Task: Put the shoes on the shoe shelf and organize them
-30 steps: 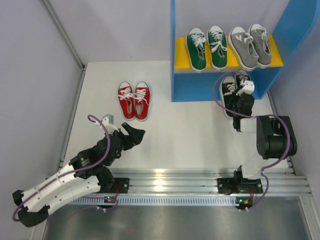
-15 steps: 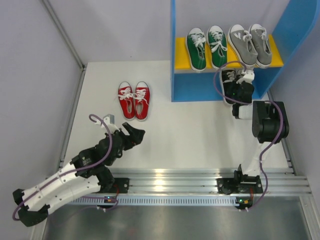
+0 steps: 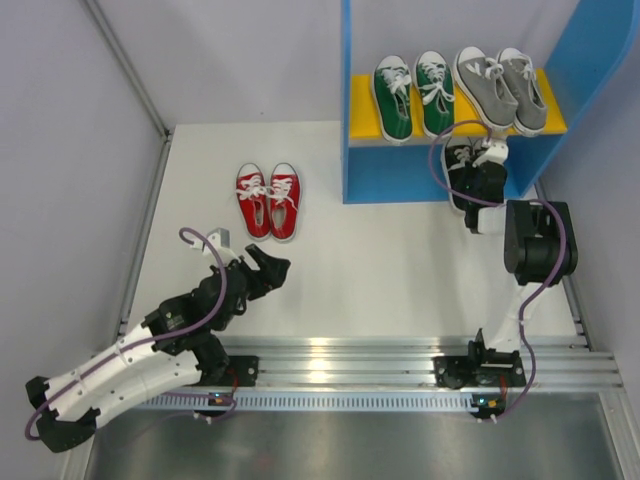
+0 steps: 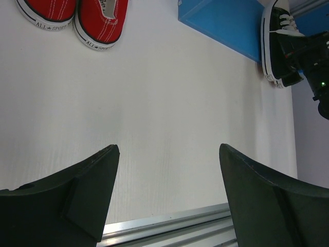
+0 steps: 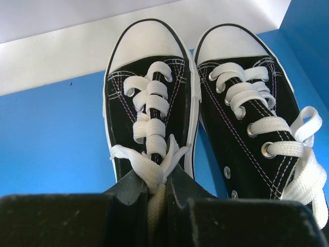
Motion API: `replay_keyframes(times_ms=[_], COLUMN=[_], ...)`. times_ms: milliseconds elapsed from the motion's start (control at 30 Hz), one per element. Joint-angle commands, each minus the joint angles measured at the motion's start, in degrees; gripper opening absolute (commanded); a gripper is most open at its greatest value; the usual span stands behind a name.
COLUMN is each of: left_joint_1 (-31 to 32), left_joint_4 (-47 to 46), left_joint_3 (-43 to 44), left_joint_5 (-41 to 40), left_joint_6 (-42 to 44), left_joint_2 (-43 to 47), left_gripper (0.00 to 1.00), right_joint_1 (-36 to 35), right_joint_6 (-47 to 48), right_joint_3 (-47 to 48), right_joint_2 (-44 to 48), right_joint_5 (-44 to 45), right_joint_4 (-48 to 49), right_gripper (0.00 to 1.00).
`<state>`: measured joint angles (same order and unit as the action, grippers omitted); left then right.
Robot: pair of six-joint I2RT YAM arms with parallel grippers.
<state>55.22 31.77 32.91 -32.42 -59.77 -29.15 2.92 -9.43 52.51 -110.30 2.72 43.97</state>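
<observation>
Black shoe (image 5: 148, 105), pinched by right hand (image 5: 154, 181)

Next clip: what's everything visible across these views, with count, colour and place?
red shoes: one pair, red, on the table left of the shelf
green shoes: one pair, green, left half of the yellow board
grey shoes: one pair, grey, right half of the yellow board
black shoes: one pair, black, toes in the shelf's lower level, right side
shoe shelf: one, blue, far right of table
yellow board: one, yellow, shelf's upper level
table: one, white
rail: one, silver, near edge
left gripper: one, black, open above bare table
right gripper: one, black, shut on one black shoe's laces
</observation>
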Motion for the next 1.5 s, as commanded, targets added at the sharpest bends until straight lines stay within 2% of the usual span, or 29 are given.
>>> replay_keyframes(times_ms=[0,33,133,200,367,667,900,1033,1133,1233,1267,1333,1367,1433,1467], left_joint_1=[0.1,0.1,0.1,0.1,0.1,0.1,0.1,0.1,0.1,0.1,0.1,0.1,0.1,0.1,0.1], left_joint_4=[0.3,0.4,1.5,1.8,2.4,2.4,2.4,2.4,2.6,2.7,2.6,2.7,2.6,2.7,2.6], left_joint_3=[2.0,1.8,1.9,1.8,2.0,1.7,1.2,0.9,1.3,2.3,2.9,3.5,3.9,4.2,4.4], left_joint_5=[-0.4,-0.4,-0.5,-0.8,-1.0,-0.5,-0.2,-0.1,-0.1,0.0,-0.2,-0.9,-1.2,-2.3,-2.7], left_joint_6=[0.4,0.4,0.1,-0.1,-0.2,-0.5,-1.1,-0.8,-0.4,1.3,2.2,3.1,3.7,4.2,4.5], left_joint_2=[0.7,1.4,2.3,2.8,3.6,4.0,4.8,5.8,5.9,5.5,5.3,4.8,4.7,3.9,3.5], left_gripper=[0.83,0.83,0.83,0.83,0.83,0.83,0.83,0.84,0.84,0.86,0.86,0.88,0.88,0.90,0.91], right_joint_1=[1.2,1.3,1.2,1.3,1.3,1.3,1.2,1.0,-0.3,-2.9,-6.0,-8.7,-12.5,-16.8,-21.2], right_joint_6=[-0.2,-0.2,-0.3,-0.4,-0.9,-1.0,-2.5,-3.8,-3.1,-1.6,-1.5,-0.2,0.2,0.6,0.6], right_joint_3=[2.7,2.9,4.4,5.3,5.1,-3.5,-9.7,-12.9,-16.6,-21.2,-22.9,-24.6,-26.7,-28.1,-28.4], right_joint_2=[2.9,2.8,2.1,1.8,2.0,9.4,15.1,19.6,26.7,38.0,44.9,52.3,59.7,66.3,71.8], right_joint_5=[1.4,1.4,1.8,1.8,0.7,-0.1,1.1,2.1,3.5,5.4,5.6,5.6,6.3,6.0,6.5], right_joint_4=[0.2,-0.5,-2.6,-3.3,-3.1,4.9,8.3,4.8,-0.2,-6.8,-9.6,-17.6,-19.6,-26.1,-28.9], right_gripper=[0.00,0.00,0.10,0.21,0.36,0.50,0.54,0.54,0.54,0.54,0.54,0.55,0.55,0.57,0.58])
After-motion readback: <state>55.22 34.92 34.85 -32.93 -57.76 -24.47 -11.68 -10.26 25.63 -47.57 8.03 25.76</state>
